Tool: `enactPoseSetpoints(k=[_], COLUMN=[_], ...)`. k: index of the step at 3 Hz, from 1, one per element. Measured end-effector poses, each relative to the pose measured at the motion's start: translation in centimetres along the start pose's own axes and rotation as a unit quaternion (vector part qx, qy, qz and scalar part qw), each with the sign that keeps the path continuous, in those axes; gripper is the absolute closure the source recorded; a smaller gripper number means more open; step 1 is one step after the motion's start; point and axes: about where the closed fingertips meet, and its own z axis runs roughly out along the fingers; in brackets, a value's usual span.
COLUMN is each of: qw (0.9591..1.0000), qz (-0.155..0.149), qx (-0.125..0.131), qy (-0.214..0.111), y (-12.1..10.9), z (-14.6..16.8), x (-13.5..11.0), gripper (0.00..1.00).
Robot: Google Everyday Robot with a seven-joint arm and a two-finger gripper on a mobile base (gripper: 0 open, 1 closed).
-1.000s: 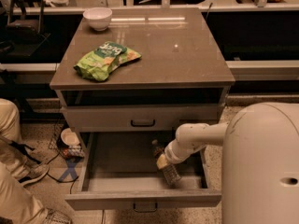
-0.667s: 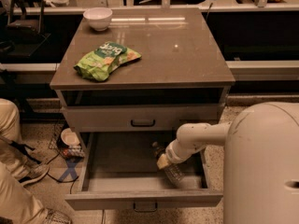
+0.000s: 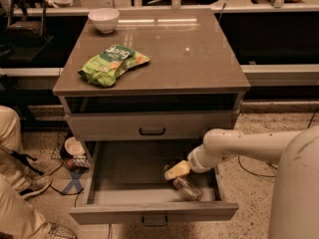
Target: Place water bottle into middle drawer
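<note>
Status: middle drawer (image 3: 124, 212) stands open, and the bottle (image 3: 189, 188) lies on its side in the drawer's right front part. Gripper (image 3: 177, 171) is inside the drawer, just beside the bottle's upper end; it is wide open, cannot tell whether it is touching. Chip bag (image 3: 113, 63) and bowl (image 3: 103, 19) sit on the cabinet top (image 3: 199, 59).

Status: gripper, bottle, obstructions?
Gripper inside open middle drawer, right side. Water bottle lying on drawer floor beside it. Chip bag and bowl on cabinet top, not obstructing.
</note>
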Motion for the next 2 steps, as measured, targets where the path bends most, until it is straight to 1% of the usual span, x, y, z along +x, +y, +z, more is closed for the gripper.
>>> enactPoseSetpoints(k=[1, 2], qw=[0.9997, 0.9988], qz=[0.003, 0.0], qx=[0.002, -0.012], qy=[-0.024, -0.046], y=[-1.3, -2.3], z=[-4.8, -10.1], x=[0.5, 0.4], gripper=[0.0, 0.0])
